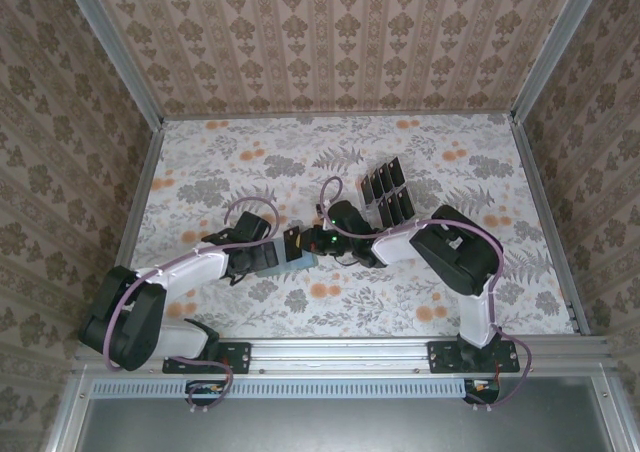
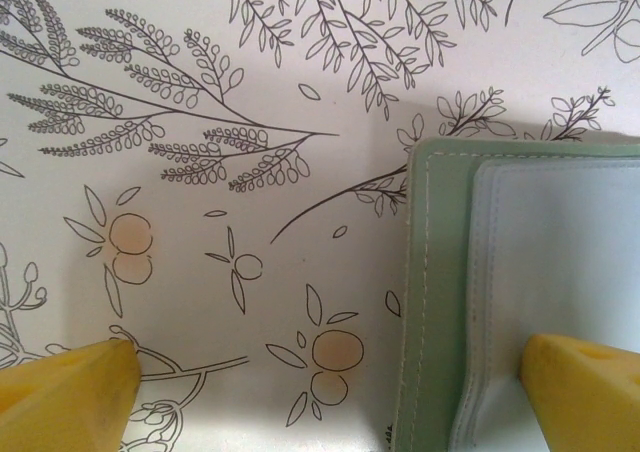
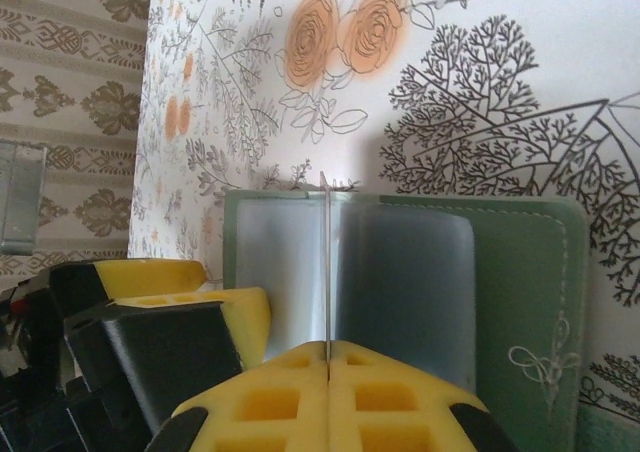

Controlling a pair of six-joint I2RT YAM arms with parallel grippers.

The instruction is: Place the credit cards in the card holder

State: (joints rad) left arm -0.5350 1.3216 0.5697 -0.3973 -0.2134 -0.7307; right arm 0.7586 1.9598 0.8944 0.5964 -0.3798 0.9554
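On the floral table (image 1: 200,162), the flat grey-green folding wallet (image 3: 520,272) lies open; right gripper (image 3: 327,364) pinches one thin card (image 3: 325,262) over its grey pocket (image 3: 410,292), left gripper (image 2: 330,382) spread wide astride its edge; glossy black cards (image 1: 385,192) lie beyond.

The card holder (image 1: 290,265) lies near centre, credit cards (image 1: 385,193) in rows beyond it.

Grey-green holder (image 1: 287,262) is laid flat and open, grey inside up, with pale stitching along the rim. It is placed at 8 o'clock of table centre. Glossy black cards (image 1: 386,192), all alike, are set in two short slanted rows at 2 o'clock of the holder, apart from it. One card (image 3: 325,262) is held edge-on over the open holder, pinched in the right gripper (image 3: 327,350).
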